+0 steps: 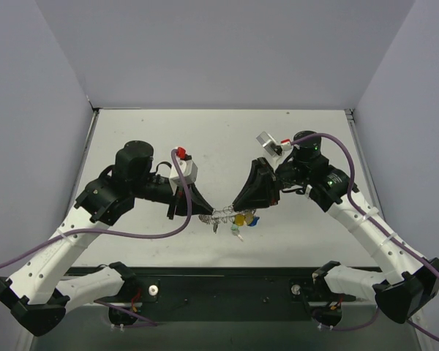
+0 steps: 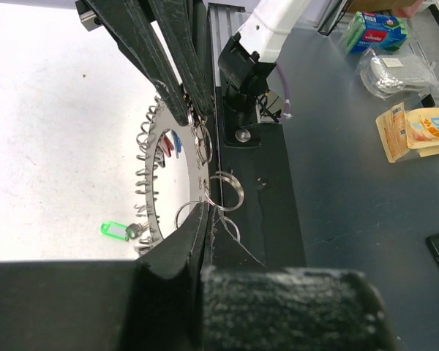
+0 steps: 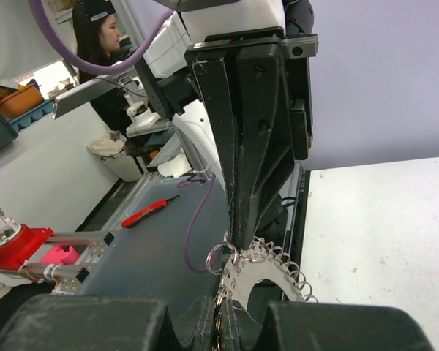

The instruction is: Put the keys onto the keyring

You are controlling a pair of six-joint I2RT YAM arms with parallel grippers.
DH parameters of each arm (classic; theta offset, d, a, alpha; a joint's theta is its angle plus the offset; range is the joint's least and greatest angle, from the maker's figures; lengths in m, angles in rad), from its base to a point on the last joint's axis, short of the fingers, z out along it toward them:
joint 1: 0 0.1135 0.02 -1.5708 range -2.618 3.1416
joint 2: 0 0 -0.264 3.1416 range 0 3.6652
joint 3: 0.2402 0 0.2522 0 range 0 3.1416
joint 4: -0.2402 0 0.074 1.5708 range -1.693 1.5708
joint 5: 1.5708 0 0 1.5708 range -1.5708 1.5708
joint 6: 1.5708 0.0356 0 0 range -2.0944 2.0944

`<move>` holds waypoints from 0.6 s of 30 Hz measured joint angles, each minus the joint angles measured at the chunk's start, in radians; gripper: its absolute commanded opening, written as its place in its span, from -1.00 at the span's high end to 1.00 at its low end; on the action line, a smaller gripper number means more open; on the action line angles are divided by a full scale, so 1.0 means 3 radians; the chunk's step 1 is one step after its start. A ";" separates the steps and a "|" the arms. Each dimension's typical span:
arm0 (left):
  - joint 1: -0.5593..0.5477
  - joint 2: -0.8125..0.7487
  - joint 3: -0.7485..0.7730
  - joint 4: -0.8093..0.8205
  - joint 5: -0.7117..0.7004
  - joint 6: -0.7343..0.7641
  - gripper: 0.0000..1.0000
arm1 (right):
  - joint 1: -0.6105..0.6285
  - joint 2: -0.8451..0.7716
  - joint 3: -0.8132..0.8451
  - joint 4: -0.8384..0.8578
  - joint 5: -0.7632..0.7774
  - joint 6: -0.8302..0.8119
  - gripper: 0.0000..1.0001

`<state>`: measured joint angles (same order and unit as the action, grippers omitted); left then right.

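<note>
The keyring (image 1: 223, 215), a flat silvery ring with small wire loops round its rim, is held up between both grippers near the table's front middle. My left gripper (image 1: 203, 212) is shut on its left edge, seen close in the left wrist view (image 2: 205, 208). My right gripper (image 1: 238, 208) is shut on the opposite edge (image 3: 225, 303). A yellow key (image 1: 240, 219) and a blue key (image 1: 253, 219) hang below the ring. A green key (image 2: 115, 230) hangs lower. Red and blue key heads (image 2: 172, 142) show through the keyring (image 2: 154, 212).
The black base plate (image 1: 219, 289) runs along the near table edge just below the ring. Grey walls (image 1: 29, 110) close in the table on three sides. Off the table, a dark bench holds packets (image 2: 417, 131) and a red tool (image 3: 150, 210).
</note>
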<state>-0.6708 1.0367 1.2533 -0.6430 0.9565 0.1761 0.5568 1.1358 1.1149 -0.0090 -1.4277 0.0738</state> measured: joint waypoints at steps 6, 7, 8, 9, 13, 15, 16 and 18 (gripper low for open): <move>-0.0006 -0.0005 -0.0003 0.0013 -0.0041 0.0003 1.00 | -0.0004 0.0000 -0.0001 0.0010 0.0010 0.0000 1.00; -0.0006 -0.0010 -0.0003 0.0013 -0.0058 0.0000 1.00 | -0.0003 0.0000 -0.0001 0.0011 0.0015 0.0001 1.00; -0.0006 -0.0022 -0.0003 0.0014 -0.0088 -0.0010 1.00 | -0.0003 0.0000 -0.0001 0.0014 0.0020 0.0001 1.00; -0.0006 -0.0032 -0.0003 0.0015 -0.0109 -0.0017 1.00 | -0.0003 0.0000 -0.0001 0.0018 0.0023 0.0000 1.00; -0.0006 -0.0071 0.0011 0.0017 -0.0186 -0.0031 1.00 | -0.0003 0.0001 -0.0001 0.0020 0.0033 -0.0001 1.00; -0.0006 -0.0074 0.0041 0.0013 -0.0209 -0.0036 1.00 | -0.0003 0.0004 -0.0001 0.0020 0.0033 -0.0001 1.00; -0.0006 -0.0074 0.0057 0.0011 -0.0221 -0.0036 1.00 | -0.0003 0.0004 -0.0001 0.0019 0.0032 -0.0001 1.00; -0.0005 -0.0074 0.0086 0.0011 -0.0238 -0.0036 1.00 | -0.0003 0.0005 -0.0001 0.0020 0.0031 -0.0001 1.00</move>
<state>-0.6724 1.0145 1.2793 -0.6395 0.8852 0.1654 0.5560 1.1374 1.1145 -0.0029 -1.4185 0.0734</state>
